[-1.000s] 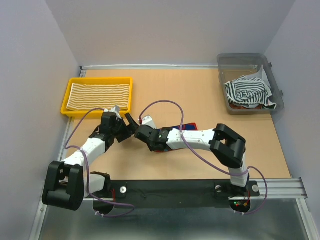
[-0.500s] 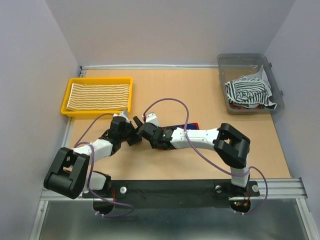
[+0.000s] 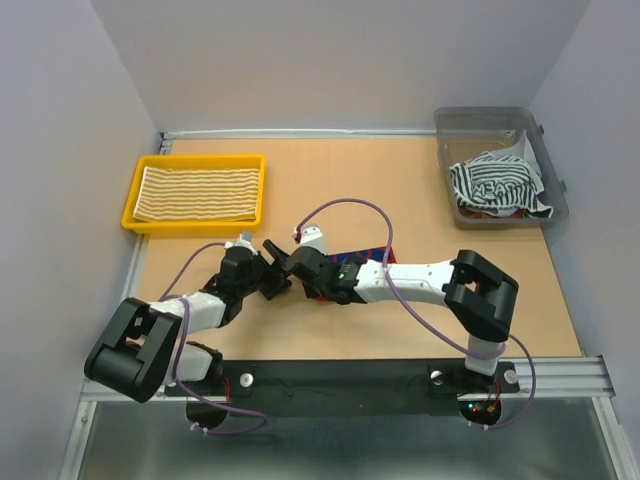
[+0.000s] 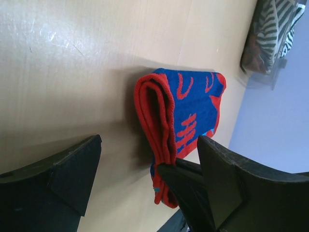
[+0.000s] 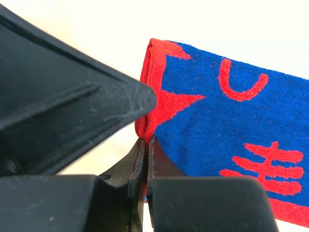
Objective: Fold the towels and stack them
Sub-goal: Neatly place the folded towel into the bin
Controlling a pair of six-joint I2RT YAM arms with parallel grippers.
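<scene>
Red-blue towel [image 4: 193, 111] lies folded on the table [image 3: 400, 190]. My right pincer [image 5: 145, 152] grips its hem; my left pincer [image 4: 149, 145] gapes alongside.

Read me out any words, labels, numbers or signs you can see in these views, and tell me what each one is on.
red and blue towel: red marks, one a "U"-shaped curve and one a cross-barred figure like a character; they form no word that can be read.
striped towel in the grey bin: some light lettering, too small to read.
No other text can be read in any view.
</scene>
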